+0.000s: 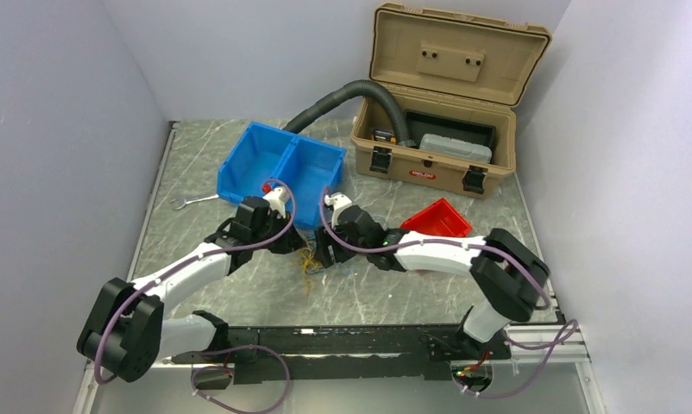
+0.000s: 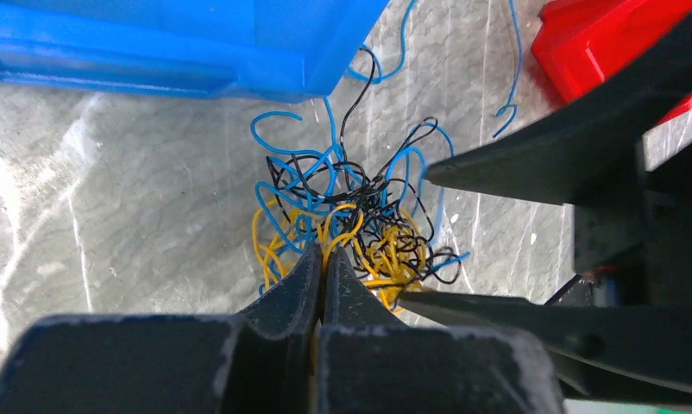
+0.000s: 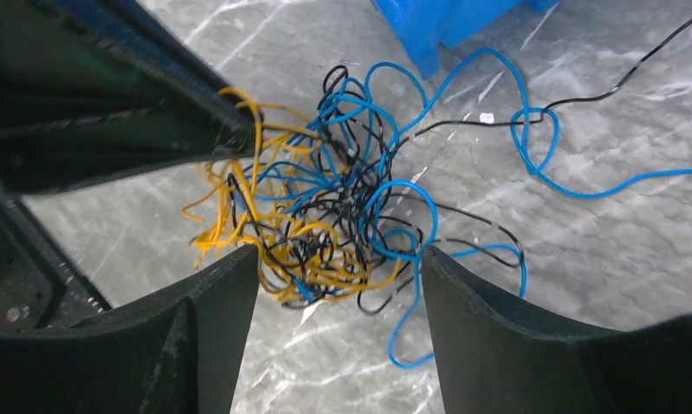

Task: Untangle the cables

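**Left gripper (image 2: 323,255) clamped on the cables (image 3: 325,207); right gripper (image 3: 338,250) spread open astride them**

Left gripper: fingers pressed together with no gap between the tips. Yellow strands at the near edge of the knot are pinched at the tips. In the right wrist view a yellow loop hooks over that same closed tip.

Right gripper: jaws wide apart and holding nothing. One finger sits at each side of the knot, with the tips at the level of the wires. I cannot tell whether they touch the table (image 1: 239,293).

Cables: one dense knot of yellow, blue and black wire, on the marbled tabletop between the two grippers. It lies just near of the blue bin (image 1: 282,164). A few blue and black strands run out of the knot across the table.

Arms: both reach in from the near edge with their elbows out to the sides. The forearms converge on the middle of the table, and the wrists almost meet over the knot.

Surroundings:
- A red bin (image 1: 437,220) sits right of the knot.
- A tan toolbox (image 1: 437,129) with its lid up stands far right.
- A black corrugated hose (image 1: 342,99) arcs into the toolbox.
- A wrench (image 1: 191,201) lies left of the blue bin.
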You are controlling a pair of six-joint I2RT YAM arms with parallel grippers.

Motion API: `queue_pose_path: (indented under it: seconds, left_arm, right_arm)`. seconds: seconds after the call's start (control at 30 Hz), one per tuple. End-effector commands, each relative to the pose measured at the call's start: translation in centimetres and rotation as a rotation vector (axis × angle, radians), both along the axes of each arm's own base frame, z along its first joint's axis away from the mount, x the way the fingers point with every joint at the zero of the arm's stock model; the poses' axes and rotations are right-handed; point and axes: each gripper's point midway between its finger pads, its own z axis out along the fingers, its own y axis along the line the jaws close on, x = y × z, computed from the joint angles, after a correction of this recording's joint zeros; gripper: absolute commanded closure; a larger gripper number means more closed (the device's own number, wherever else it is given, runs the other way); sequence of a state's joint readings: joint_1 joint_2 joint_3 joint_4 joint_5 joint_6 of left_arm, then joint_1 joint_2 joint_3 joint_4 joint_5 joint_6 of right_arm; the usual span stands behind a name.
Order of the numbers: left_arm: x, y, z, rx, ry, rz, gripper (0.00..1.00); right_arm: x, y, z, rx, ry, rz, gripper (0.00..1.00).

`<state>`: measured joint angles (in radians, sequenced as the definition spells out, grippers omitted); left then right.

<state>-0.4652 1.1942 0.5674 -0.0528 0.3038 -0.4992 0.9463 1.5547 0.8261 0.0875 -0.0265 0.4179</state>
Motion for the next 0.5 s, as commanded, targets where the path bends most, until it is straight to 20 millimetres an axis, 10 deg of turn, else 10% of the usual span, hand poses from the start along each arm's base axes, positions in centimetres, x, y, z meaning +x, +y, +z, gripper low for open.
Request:
queue_pose_path:
  seconds: [0.0, 0.2, 0.47]
  left_arm:
    - [-0.6, -0.6, -0.6, -0.032, 0.018, -0.032, 1.0]
    - [-0.6, -0.5, -1.1, -0.027, 0.023, -0.018, 1.0]
    - [0.5, 7.8, 0.2, 0.145, -0.016, 0.339, 1.0]
  right_arm:
    - [0.3, 1.0, -2.7, -0.102, 0.026, -0.035, 0.3]
    - [2.0, -3.5, -8.2, -0.433, 0.044, -0.304, 0.34]
    - [3.6, -12.5, -7.8, -0.472, 0.098, -0.704, 0.42]
